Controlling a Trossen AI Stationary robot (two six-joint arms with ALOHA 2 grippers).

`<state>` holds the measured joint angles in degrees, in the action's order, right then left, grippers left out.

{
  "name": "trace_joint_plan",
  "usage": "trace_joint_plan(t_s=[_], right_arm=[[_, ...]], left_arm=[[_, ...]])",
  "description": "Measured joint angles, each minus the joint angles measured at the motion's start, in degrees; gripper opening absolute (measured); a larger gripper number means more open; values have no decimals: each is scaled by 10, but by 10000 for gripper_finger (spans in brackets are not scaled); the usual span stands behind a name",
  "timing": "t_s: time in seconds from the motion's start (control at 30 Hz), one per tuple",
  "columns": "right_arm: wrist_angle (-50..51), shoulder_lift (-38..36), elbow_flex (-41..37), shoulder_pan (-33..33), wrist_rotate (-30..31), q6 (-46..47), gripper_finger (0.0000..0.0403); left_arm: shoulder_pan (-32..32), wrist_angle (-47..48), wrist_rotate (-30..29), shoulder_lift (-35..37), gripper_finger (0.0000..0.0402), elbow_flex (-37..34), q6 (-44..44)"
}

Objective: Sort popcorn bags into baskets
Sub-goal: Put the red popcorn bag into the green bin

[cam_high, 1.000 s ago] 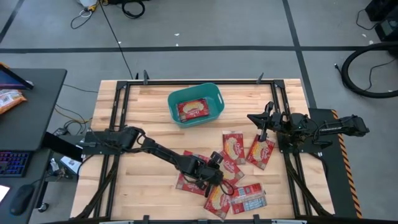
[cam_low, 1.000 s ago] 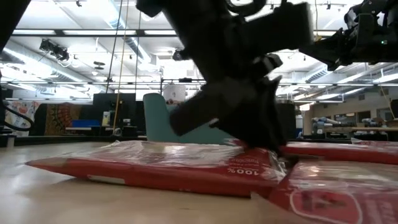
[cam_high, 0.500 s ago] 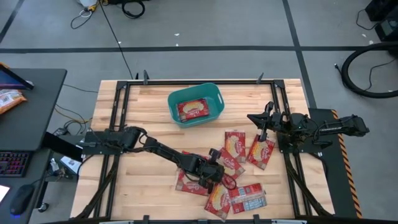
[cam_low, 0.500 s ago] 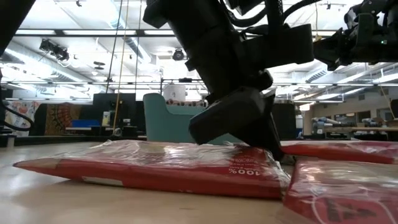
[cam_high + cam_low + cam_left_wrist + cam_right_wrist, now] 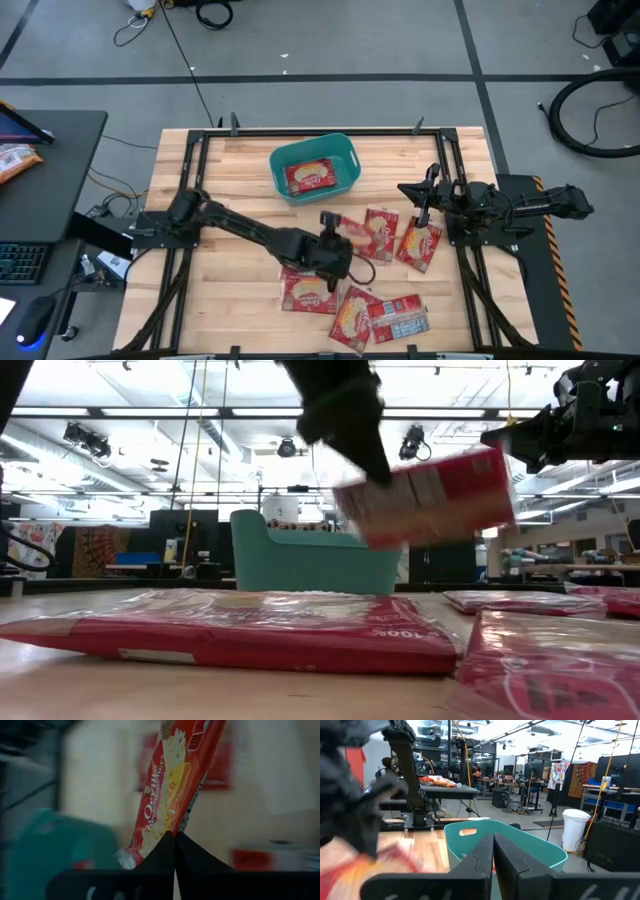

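popcorn bag (image 5: 425,498) is up off the table, pinched tight in my left gripper (image 5: 330,228), just in front of the teal basket (image 5: 345,158). basket's got one bag (image 5: 311,176) inside. my right gripper (image 5: 424,189) hangs off to the basket's right, fingers closed.

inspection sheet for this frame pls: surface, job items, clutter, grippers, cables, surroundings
Surface: wooden table, dark frame rails.
Job's things: teal basket holds one popcorn bag; lifted bag clear of the table; other bags loose on the near right part.
Clutter: nothing seen.
Grippers: left gripper shut on the lifted bag; right gripper shut, parked at the right edge.
Cables: black loops on the floor.
Surroundings: grey floor, desk to the left.
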<state>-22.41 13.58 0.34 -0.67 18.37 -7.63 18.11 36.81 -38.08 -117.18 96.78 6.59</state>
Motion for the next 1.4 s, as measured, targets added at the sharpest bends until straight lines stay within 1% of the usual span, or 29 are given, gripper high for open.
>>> trace_joint_plan(t_s=[0.13, 0.2, 0.27, 0.37, 0.43, 0.57, 0.63, 0.73, 0.87, 1.0, 1.07, 1.17, 1.23, 1.33, 1.4], right_arm=[[0, 0, 0, 0, 0, 0, 20], [0, 0, 0, 0, 0, 0, 20], [0, 0, 0, 0, 0, 0, 20], [0, 0, 0, 0, 0, 0, 20], [0, 0, 0, 0, 0, 0, 20], [-2, 0, 0, 0, 0, 0, 20], [-2, 0, 0, 0, 0, 0, 20], [-3, 0, 0, 0, 0, 0, 20], [-2, 0, 0, 0, 0, 0, 20], [-2, 0, 0, 0, 0, 0, 20], [-2, 0, 0, 0, 0, 0, 20], [-2, 0, 0, 0, 0, 0, 20], [-2, 0, 0, 0, 0, 0, 20], [-2, 0, 0, 0, 0, 0, 20], [-3, 0, 0, 0, 0, 0, 20]], left_arm=[[-19, 40, -63, 29, 2, 1, -17], [-36, 71, -86, 35, 2, 1, -43], [-58, 97, -96, 37, 2, 1, -85], [-94, 161, -92, 34, 3, 1, -153], [-114, 186, -91, 27, 4, 0, -173], [-148, 180, -89, 27, 4, -31, -184], [-166, 187, -73, 27, 5, -45, -199], [-191, 154, -48, 27, 5, -75, -215], [-212, 134, -50, 27, 18, -98, -211], [-211, 131, -49, 27, 63, -92, -210], [-201, 130, -48, 27, 89, -75, -204], [-181, 115, -35, 27, 119, -42, -174], [-165, 71, -2, 27, 130, -27, -131], [-139, -22, 71, 28, 133, -25, -50], [-124, -91, 88, 12, 130, -24, -38]])
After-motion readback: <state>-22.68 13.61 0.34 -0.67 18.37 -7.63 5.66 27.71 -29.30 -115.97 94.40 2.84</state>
